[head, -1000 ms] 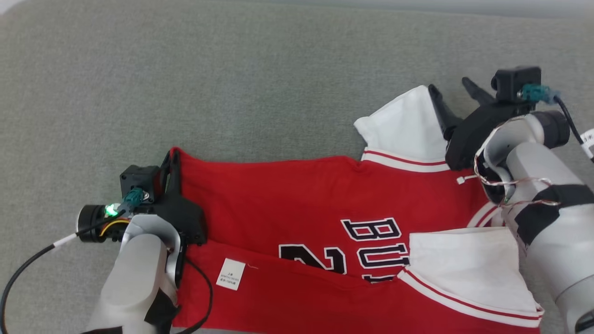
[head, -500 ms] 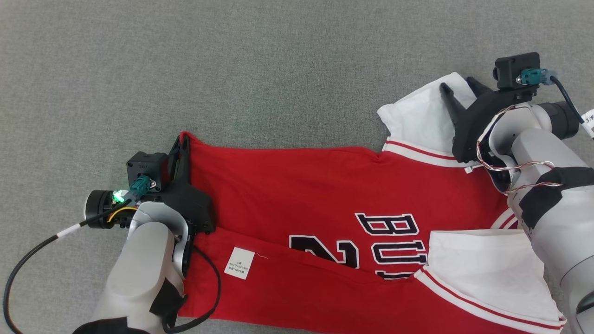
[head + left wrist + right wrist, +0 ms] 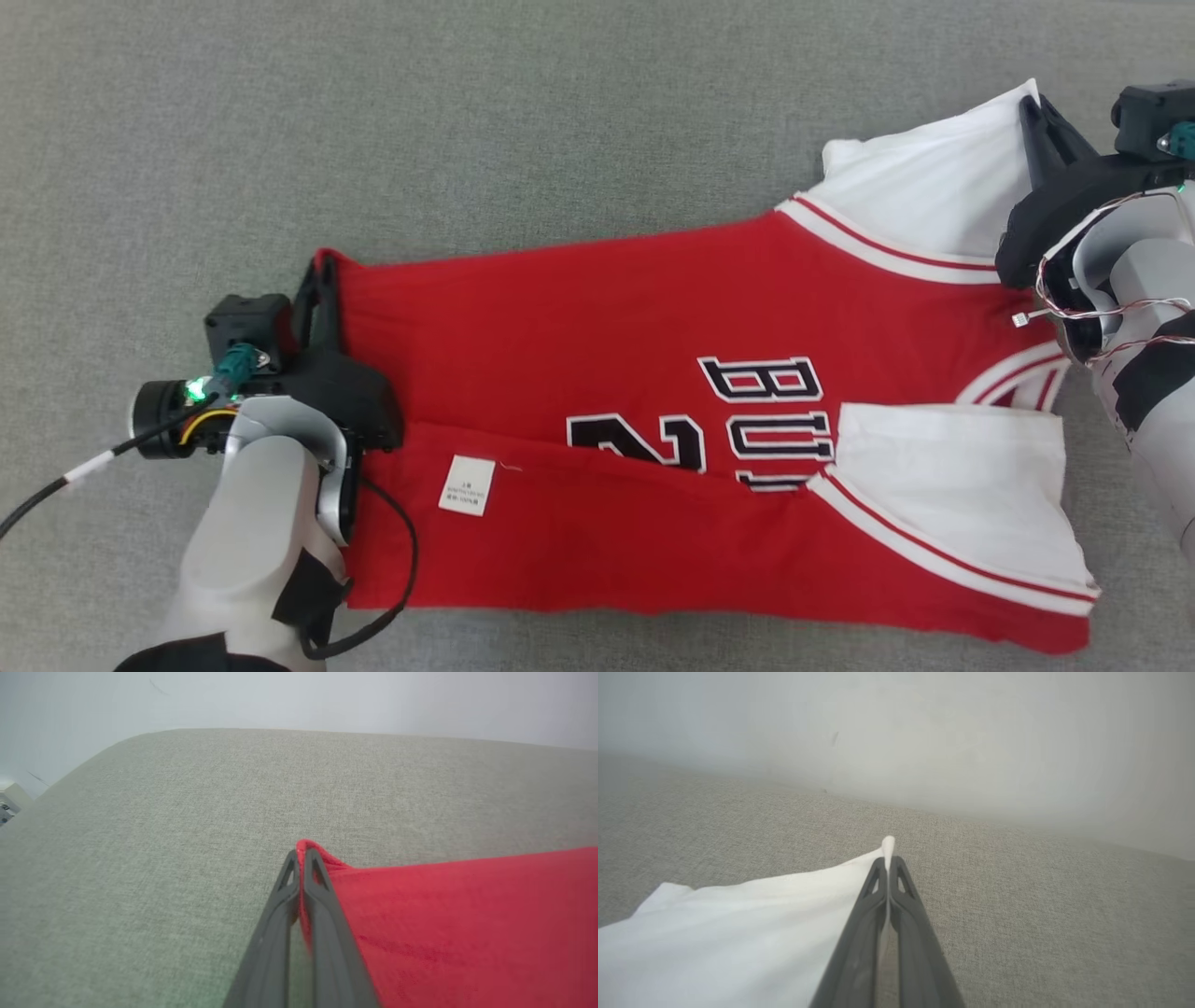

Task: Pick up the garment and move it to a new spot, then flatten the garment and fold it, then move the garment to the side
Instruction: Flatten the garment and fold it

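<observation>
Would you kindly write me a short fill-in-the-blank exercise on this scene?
The left end effector is shut on a ____ corner of the jersey.
The right end effector is shut on a ____ sleeve tip.
The small label lies nearer the ____ end effector.
Missing words: red; white; left.

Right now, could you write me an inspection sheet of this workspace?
Surface: grey cloth, flat.
Job's things: red jersey lying half folded, label facing up.
Clutter: nothing seen.
Grippers: left gripper shut on the jersey's red corner; right gripper shut on the corner of its white sleeve.
Cables: black cable trailing from the left wrist; thin wires on the right wrist.
Surroundings: pale wall beyond the surface.
</observation>
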Tool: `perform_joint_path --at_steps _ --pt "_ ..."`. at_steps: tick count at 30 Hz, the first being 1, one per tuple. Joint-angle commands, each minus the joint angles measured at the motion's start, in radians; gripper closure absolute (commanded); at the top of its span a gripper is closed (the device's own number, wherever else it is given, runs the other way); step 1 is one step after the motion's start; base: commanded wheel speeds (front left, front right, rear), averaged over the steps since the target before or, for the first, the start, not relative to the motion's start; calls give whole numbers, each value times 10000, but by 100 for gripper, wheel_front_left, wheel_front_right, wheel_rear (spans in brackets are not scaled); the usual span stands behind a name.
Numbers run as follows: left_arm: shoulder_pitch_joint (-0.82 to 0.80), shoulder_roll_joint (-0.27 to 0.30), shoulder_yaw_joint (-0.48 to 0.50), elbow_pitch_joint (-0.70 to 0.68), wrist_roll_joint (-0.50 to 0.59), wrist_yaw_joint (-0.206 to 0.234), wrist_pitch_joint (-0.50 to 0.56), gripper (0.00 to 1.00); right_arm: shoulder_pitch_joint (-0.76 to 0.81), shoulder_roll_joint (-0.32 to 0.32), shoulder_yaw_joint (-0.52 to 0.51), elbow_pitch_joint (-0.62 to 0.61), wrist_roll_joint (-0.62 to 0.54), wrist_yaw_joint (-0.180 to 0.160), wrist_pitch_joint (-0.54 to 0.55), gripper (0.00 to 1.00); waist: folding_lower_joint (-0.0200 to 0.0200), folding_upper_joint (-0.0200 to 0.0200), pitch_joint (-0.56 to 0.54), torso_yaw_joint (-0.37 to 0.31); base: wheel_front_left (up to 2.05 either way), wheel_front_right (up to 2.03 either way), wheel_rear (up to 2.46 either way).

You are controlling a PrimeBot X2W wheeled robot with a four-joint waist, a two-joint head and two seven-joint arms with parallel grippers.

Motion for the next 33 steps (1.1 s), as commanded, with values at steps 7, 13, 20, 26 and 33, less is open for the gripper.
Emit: perform_joint_path --at_steps 7,13,20,26,33 --pt "463 180 371 -516 20 -134 -29 100 567 -4 -630 -645 163 -32 -344 100 -1 -1 -605 -203 0 0 0" --pt "1376 144 611 -933 95 -225 -29 100 2486 -185 -1896 -3180 -229 -32 -347 100 -1 -1 -1439 -484 0 0 0" --pt "2523 151 1059 -1525 119 -269 -29 100 4960 275 -3237 -5314 -325 -32 -349 100 -1 -1 -2232 -830 0 0 0" --pt "3581 111 1468 -2004 169 -294 -29 100 7064 780 -3631 -7020 -467 -32 -350 100 -1 -1 -2757 -1206 0 0 0" --pt "4729 -62 1639 -2339 158 -252 -29 100 8639 1247 -3635 -7266 -641 -32 -349 100 -1 -1 -3157 -1464 0 0 0"
